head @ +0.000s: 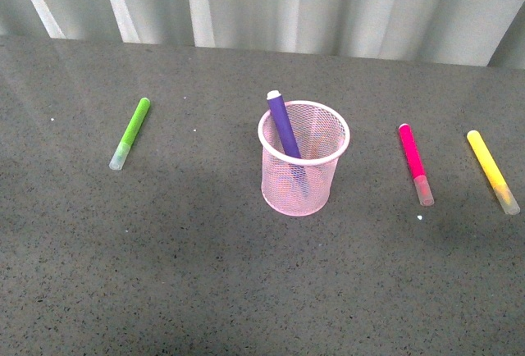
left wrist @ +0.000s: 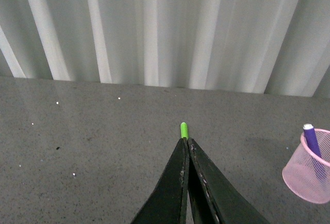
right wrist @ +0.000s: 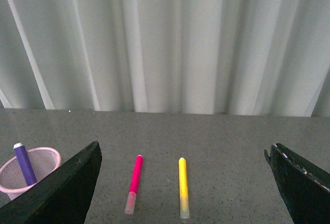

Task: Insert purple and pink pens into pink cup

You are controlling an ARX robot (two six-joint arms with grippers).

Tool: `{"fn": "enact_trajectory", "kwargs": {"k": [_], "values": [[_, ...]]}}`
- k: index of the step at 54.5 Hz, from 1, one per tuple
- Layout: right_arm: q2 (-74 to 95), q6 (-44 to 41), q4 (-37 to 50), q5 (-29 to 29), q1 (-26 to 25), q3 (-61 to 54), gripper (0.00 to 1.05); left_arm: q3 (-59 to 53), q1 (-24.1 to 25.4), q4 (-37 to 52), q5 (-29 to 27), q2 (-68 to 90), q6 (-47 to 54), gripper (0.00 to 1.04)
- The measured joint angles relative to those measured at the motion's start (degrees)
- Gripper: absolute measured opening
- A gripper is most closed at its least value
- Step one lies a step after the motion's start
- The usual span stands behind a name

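The pink cup [head: 303, 159] stands upright mid-table with the purple pen [head: 284, 124] leaning inside it, its end above the rim. The pink pen [head: 414, 162] lies flat on the table to the cup's right. Neither arm shows in the front view. In the left wrist view my left gripper [left wrist: 185, 140] is shut and empty, with the cup [left wrist: 310, 168] and purple pen [left wrist: 312, 139] off to one side. In the right wrist view my right gripper [right wrist: 183, 154] is open wide and empty, above and back from the pink pen [right wrist: 134, 178]; the cup [right wrist: 28, 166] shows beside one finger.
A lime-green marker [head: 131, 132] lies left of the cup; its tip [left wrist: 183, 129] shows past my left fingertips. A yellow marker [head: 491, 169] lies right of the pink pen, also in the right wrist view [right wrist: 182, 185]. A pleated grey-white curtain [head: 271, 3] backs the dark speckled table [head: 164, 274].
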Motion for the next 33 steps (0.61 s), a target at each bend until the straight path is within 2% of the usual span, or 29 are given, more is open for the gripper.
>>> {"fn": "enact_trajectory", "kwargs": {"k": [20, 26, 33], "values": [[0.0, 0.0, 0.0, 0.0, 0.0, 0.0, 0.98, 0.0, 0.0, -0.5, 0.0, -1.5, -0.1, 0.05], [0.0, 0.0, 0.0, 0.0, 0.0, 0.0, 0.98, 0.0, 0.0, -0.5, 0.0, -1.5, 0.0, 0.24], [0.0, 0.0, 0.0, 0.0, 0.0, 0.0, 0.98, 0.0, 0.0, -0.5, 0.0, -1.5, 0.0, 0.56]]}}
